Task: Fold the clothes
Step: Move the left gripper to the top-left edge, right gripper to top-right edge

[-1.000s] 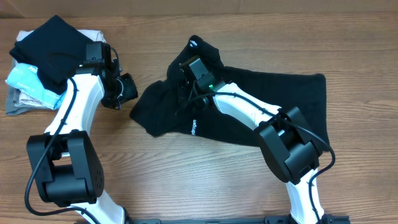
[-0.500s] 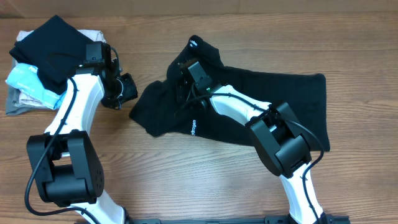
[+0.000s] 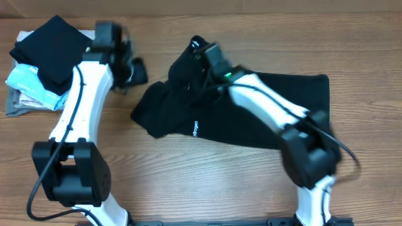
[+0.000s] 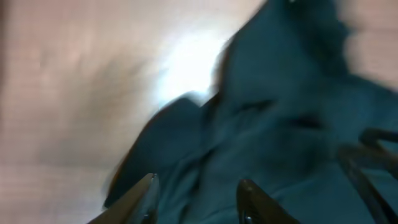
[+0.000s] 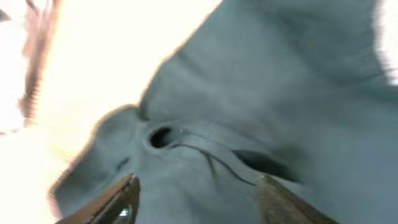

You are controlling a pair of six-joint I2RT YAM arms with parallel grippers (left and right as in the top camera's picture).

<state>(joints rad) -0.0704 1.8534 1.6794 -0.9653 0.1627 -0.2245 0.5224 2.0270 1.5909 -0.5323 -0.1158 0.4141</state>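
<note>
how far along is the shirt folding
Done: nothing on the shirt itself; it lies spread out, unfolded, bunched at its left end. In hand: the right gripper hangs open over the collar end, holding nothing; the left gripper is open beside the shirt, also empty. Left: every fold, then probably a move to the folded stack.

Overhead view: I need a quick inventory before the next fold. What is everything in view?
Shirt: one, black, crumpled, centre to right of the table.
Pile of folded clothes: one, black on top, light blue, beige and grey below, far left corner.
Table: one, brown wood, under everything.
Left pincer: one, dark, open, between pile and shirt.
Right pincer: one, dark, open, over the shirt's upper left part.
</note>
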